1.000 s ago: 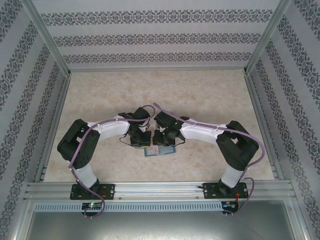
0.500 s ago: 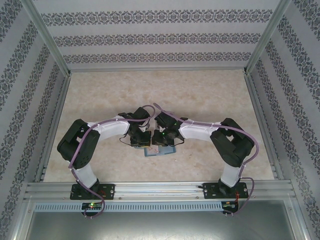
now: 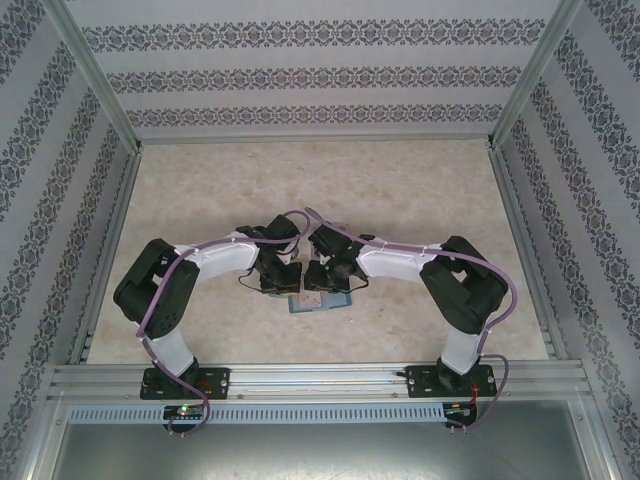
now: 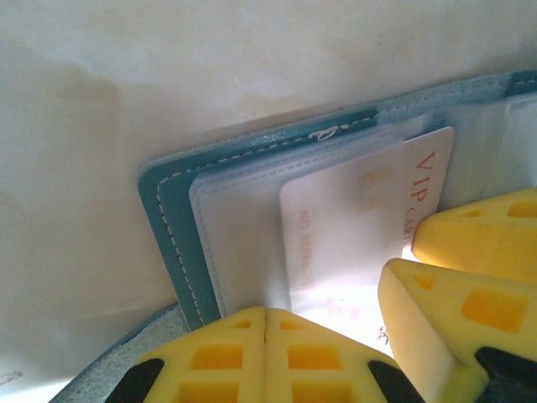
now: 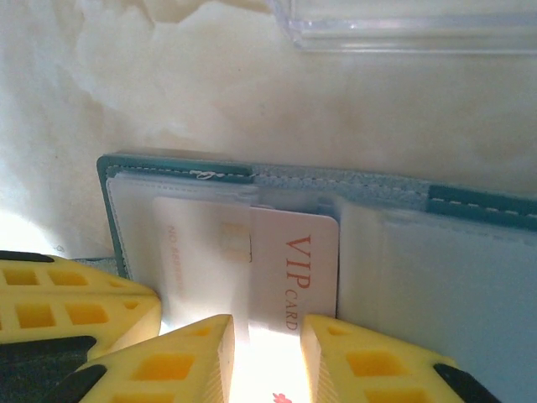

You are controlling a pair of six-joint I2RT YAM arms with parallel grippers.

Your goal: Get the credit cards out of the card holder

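**Two tools at the open card holder: one card partly out of its sleeve**

**1. Tool state**
- Left tool (image 4: 265, 323): the jaws are fully closed, tip against tip, with nothing between them. The tips sit at the near edge of the panel that carries the card. They appear to pin the card holder (image 4: 164, 210) to the desk (image 3: 300, 180).
- Right tool (image 5: 267, 329): the jaws stand a little apart. The near edge of the credit card (image 5: 289, 260) runs into the gap between them. No grip shows, and it cannot be told whether either pad touches the card.

**2. Change noted**
Against the top view of one second earlier, the right arm's elbow has drawn slightly inward. The card holder (image 3: 335, 303) has not shifted. It lies at the front centre of the desk, under both wrists. Judgement: the pinning holds, the right tool is re-setting for a further pull, and the extraction is not yet complete.

**3. Appearance of the task items**
- The card holder has a teal cover with pale stitching. It lies open and flat, with frosted plastic sleeves (image 4: 243, 218) inside.
- The credit card is white, with orange-red "VIP CARD" lettering and a gold chip.
- One part of the card lies under its sleeve. The other part is bare and reaches toward the fold.
- Further cards cannot be made out.
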